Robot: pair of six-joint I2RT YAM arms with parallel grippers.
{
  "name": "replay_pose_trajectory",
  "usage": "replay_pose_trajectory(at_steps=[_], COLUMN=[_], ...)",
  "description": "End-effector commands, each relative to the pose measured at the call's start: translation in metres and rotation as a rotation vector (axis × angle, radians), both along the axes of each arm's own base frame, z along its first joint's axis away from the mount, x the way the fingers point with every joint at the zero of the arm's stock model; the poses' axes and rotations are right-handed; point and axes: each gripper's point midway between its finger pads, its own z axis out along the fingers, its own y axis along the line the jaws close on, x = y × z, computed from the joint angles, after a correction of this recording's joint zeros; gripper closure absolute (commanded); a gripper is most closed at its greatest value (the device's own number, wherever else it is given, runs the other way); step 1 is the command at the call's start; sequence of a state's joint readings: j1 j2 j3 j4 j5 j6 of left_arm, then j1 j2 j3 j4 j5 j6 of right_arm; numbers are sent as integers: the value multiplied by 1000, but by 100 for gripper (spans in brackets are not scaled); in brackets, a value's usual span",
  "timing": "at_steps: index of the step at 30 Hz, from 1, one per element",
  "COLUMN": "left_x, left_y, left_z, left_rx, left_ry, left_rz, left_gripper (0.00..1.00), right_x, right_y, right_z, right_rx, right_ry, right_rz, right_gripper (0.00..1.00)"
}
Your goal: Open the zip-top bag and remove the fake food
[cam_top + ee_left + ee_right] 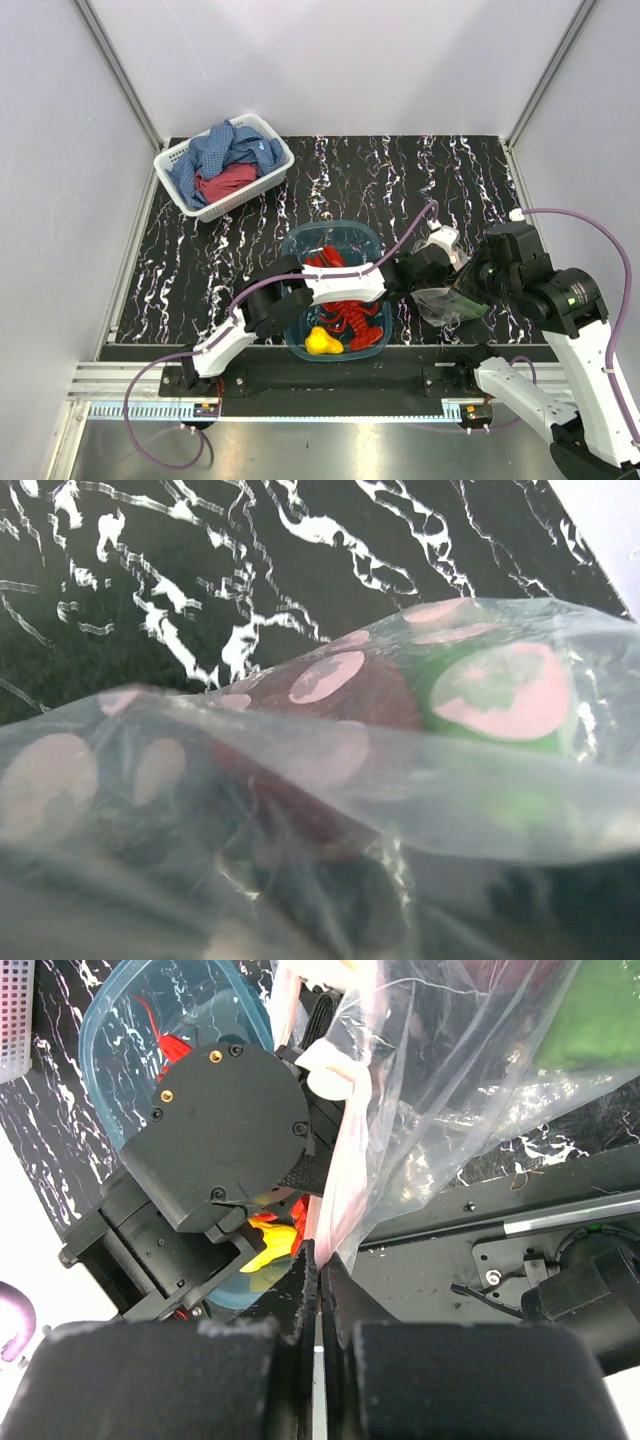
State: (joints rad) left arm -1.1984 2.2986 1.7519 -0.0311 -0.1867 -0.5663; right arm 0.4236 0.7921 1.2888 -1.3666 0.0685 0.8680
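Observation:
The zip-top bag (440,300) hangs from my right gripper, right of the teal tub. My right gripper (322,1260) is shut on its pinkish-red zip strip (345,1175). My left gripper (433,264) reaches into the bag and grips a piece of food; clear plastic (400,780) drapes over its fingers in the left wrist view. A green pepper (500,695) and a dark red fruit (350,695) sit inside the bag. The pepper also shows in the top view (472,310). A red lobster (350,310) and a yellow pear (320,341) lie in the tub.
The teal tub (300,240) stands at the table's front middle, under the left arm. A white basket (180,160) with blue and red cloths is at the back left. The table's front rail (560,1220) lies just below the bag.

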Motion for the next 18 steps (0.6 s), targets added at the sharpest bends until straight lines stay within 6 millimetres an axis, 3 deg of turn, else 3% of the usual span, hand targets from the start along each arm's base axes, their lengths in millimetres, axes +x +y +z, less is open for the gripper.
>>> replay_pose_trajectory(at_steps=[1, 2, 3, 5, 9, 13, 18], left_x=[42, 40, 37, 33, 22, 11, -16], left_y=[43, 40, 40, 41, 44, 48, 53], left_z=[-58, -47, -42, -26, 3, 46, 83], left_rx=[153, 133, 130, 109, 71, 25, 2], left_ry=[25, 26, 28, 40, 53, 71, 189], left_rz=[88, 72, 63, 55, 28, -5, -76], left_gripper=[67, 72, 86, 99, 100, 100, 100], right_x=[-28, -27, -25, -23, -19, -16, -13], right_y=[-4, -4, -5, -5, -8, -8, -14], right_z=[5, 5, 5, 5, 4, 3, -2], right_rx=[17, 13, 3, -3, -31, -37, -70], right_ry=[36, 33, 29, 23, 9, -1, -25], right_rz=[35, 31, 32, 38, 45, 44, 36], right_gripper=[100, 100, 100, 100, 100, 100, 100])
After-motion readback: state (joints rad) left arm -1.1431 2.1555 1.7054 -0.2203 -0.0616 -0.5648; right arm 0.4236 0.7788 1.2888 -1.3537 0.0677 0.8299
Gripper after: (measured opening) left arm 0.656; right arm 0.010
